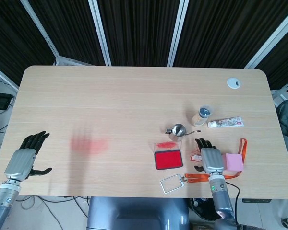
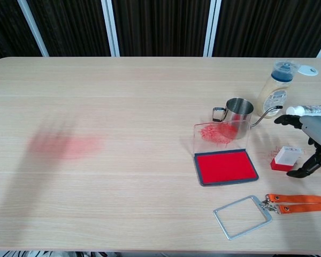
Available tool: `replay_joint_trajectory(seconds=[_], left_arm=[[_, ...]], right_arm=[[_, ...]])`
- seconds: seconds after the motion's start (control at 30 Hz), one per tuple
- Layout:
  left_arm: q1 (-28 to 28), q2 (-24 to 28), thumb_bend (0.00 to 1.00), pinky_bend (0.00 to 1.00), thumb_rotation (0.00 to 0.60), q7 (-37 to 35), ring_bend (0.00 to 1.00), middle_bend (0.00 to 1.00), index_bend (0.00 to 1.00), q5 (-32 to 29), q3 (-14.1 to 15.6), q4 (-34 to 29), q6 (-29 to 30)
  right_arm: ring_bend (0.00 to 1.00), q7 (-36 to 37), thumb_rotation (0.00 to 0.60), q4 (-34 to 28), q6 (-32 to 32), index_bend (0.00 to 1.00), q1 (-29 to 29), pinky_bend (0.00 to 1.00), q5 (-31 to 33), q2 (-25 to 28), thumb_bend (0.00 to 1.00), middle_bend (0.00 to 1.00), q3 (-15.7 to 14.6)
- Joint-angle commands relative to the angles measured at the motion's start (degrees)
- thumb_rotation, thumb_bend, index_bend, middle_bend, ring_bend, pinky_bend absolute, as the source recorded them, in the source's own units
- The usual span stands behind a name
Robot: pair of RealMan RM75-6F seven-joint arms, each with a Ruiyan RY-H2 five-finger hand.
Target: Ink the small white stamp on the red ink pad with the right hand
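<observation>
On the wooden table [image 1: 134, 96], a red smear [image 1: 89, 143]; dark slatted wall [image 1: 139, 28] behind.

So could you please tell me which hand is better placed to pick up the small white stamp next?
The right hand: it hovers open right beside the stamp, which sits just right of the red ink pad. The left hand is open at the table's far left edge.

red ink pad [image 2: 225, 166], white stamp [image 2: 287, 156], orange lanyard [image 2: 302, 203]
</observation>
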Motion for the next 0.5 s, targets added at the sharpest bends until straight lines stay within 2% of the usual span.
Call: replay_joint_trajectory(seconds=[0.03, 0.3, 0.5], left_arm=[[-0.02, 0.02, 0.01, 0.00, 0.600, -0.05, 0.00, 0.00, 0.00, 0.06, 0.01, -0.01, -0.02], [0.02, 0.13, 0.01, 0.00, 0.600, -0.24, 0.00, 0.00, 0.00, 0.47, -0.05, 0.20, 0.32], [0.16, -0.04, 0.01, 0.00, 0.600, 0.29, 0.00, 0.00, 0.00, 1.13, 0.03, 0.72, 0.95]], right_arm=[[0.14, 0.15, 0.600, -3.27, 1.62, 0.13, -0.24, 0.31, -2.87, 1.98, 0.20, 0.13, -0.66], [0.11, 1.83, 0.600, -13.08, 7.95, 0.13, -2.59, 0.28, -13.76, 12.44, 0.20, 0.10, -3.08], [0.07, 7.30, 0.600, -14.68, 14.21, 0.10, -6.72, 0.26, -21.01, 21.38, 0.20, 0.06, -5.28]])
